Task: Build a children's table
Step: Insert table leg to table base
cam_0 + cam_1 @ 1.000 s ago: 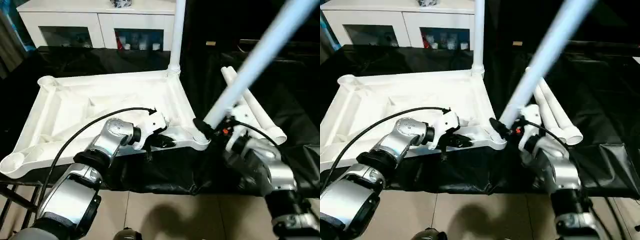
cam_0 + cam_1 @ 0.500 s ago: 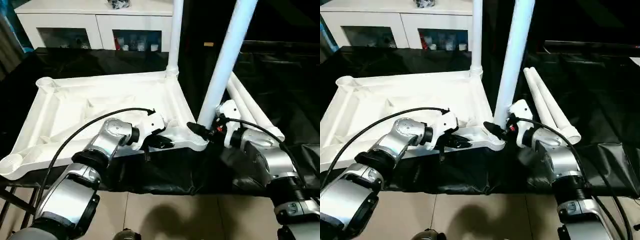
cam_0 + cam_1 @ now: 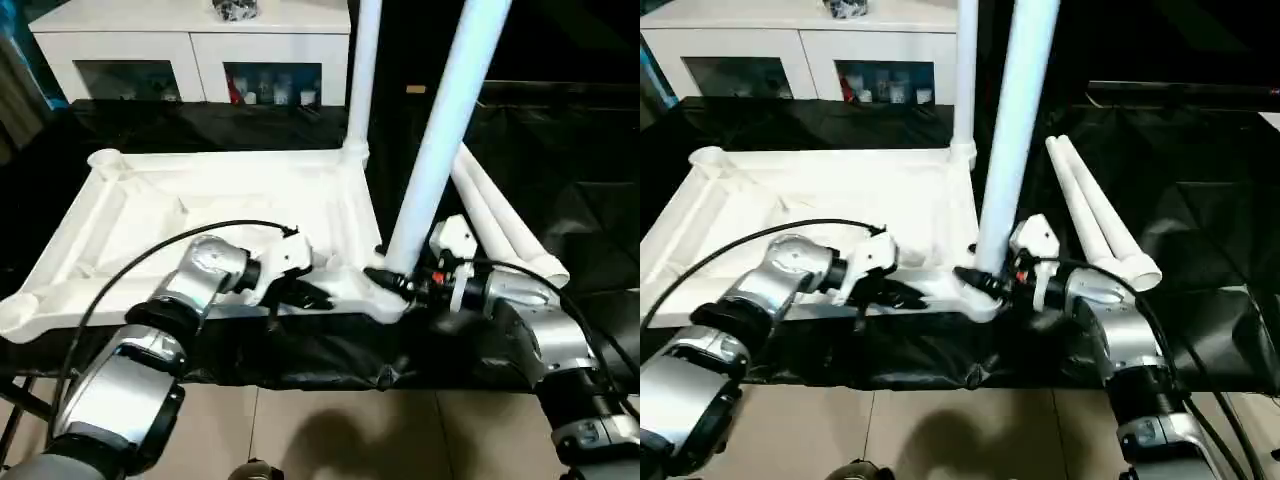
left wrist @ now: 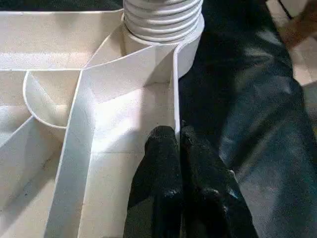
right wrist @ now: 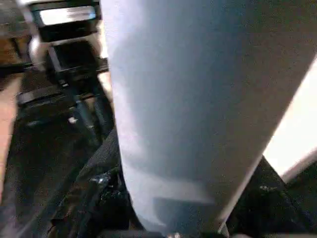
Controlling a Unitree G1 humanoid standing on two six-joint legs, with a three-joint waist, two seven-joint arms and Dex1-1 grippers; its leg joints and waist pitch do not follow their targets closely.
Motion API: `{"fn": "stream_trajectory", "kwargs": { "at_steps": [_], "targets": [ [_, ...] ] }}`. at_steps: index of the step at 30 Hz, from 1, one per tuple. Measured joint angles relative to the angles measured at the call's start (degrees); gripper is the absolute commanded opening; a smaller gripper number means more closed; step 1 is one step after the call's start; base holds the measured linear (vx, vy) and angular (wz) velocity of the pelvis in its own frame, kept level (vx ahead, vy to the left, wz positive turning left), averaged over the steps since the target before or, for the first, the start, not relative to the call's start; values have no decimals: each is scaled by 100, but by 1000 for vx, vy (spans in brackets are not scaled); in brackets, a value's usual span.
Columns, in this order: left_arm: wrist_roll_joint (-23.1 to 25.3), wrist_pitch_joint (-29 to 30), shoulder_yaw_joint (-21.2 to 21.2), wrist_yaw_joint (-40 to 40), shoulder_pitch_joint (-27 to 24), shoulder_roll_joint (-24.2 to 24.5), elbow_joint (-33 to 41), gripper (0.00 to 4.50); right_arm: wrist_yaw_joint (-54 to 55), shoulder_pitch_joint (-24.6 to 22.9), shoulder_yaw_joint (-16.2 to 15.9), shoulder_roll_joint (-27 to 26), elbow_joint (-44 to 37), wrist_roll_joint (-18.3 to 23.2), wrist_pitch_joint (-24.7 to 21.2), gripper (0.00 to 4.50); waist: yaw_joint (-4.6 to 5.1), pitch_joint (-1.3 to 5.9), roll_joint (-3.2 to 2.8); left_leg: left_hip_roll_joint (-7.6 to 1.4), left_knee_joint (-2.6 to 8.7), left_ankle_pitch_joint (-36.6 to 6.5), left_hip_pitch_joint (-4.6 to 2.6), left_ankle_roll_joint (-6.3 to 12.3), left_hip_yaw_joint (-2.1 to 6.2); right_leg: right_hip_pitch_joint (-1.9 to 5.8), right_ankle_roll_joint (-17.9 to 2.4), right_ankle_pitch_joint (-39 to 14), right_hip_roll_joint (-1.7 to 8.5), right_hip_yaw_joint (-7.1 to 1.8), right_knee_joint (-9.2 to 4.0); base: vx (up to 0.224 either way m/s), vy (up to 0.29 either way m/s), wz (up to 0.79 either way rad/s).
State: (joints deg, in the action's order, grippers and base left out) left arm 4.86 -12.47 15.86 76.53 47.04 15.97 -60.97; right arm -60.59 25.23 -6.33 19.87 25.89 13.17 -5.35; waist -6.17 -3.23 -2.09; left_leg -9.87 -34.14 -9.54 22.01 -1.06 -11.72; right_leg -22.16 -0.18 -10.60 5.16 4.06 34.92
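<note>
The children's table top [image 3: 200,215] lies upside down on black cloth, ribbed underside up. One white leg [image 3: 358,80] stands upright in its far right corner socket. My left gripper [image 3: 310,297] is shut on the thin near rim of the top, close to the near right corner; the left wrist view shows its fingers [image 4: 161,148] pinching that rim wall below a threaded leg end [image 4: 163,20]. My right gripper [image 3: 390,283] is shut on the lower end of a second leg [image 3: 445,120], which stands nearly upright at the near right corner socket [image 3: 385,300]. The right wrist view shows that leg [image 5: 198,99] close up.
Two loose white legs [image 3: 500,215] lie side by side on the black cloth [image 3: 570,170] to the right of the top. A white glass-door cabinet [image 3: 190,55] stands behind the work surface. Tiled floor [image 3: 330,430] lies below the near edge.
The leg in my right gripper has swung from a steep lean to the right to nearly upright over the near right corner. My left gripper keeps its hold on the rim.
</note>
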Motion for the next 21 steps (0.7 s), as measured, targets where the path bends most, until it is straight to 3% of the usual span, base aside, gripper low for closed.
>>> {"fn": "stream_trajectory", "kwargs": {
  "at_steps": [6,10,16,21],
  "targets": [
    [15,-10,11,-14,63,-14,-115,0,5,-14,-23,-71,30,1,92,192,2,1,-1,0,0,0,-5,0,0,3,0,0,0,-1,0,0,0,0],
    [24,213,-96,-344,75,-93,-151,0,434,158,147,-302,356,-55,117,192,33,1,-2,1,0,0,-13,0,0,5,5,-3,0,-2,1,0,0,0],
    [46,765,-255,-1428,179,-468,-190,0,2016,803,445,-680,1314,-254,228,192,139,-9,3,6,0,0,-10,0,1,-16,34,-20,7,-1,-15,0,0,0],
    [60,1482,-388,-2655,292,-971,-59,0,3430,1337,681,-979,2057,-516,422,192,134,-12,-2,10,0,0,5,-1,1,-34,30,-18,8,-5,-22,0,0,0]
  ]
}}
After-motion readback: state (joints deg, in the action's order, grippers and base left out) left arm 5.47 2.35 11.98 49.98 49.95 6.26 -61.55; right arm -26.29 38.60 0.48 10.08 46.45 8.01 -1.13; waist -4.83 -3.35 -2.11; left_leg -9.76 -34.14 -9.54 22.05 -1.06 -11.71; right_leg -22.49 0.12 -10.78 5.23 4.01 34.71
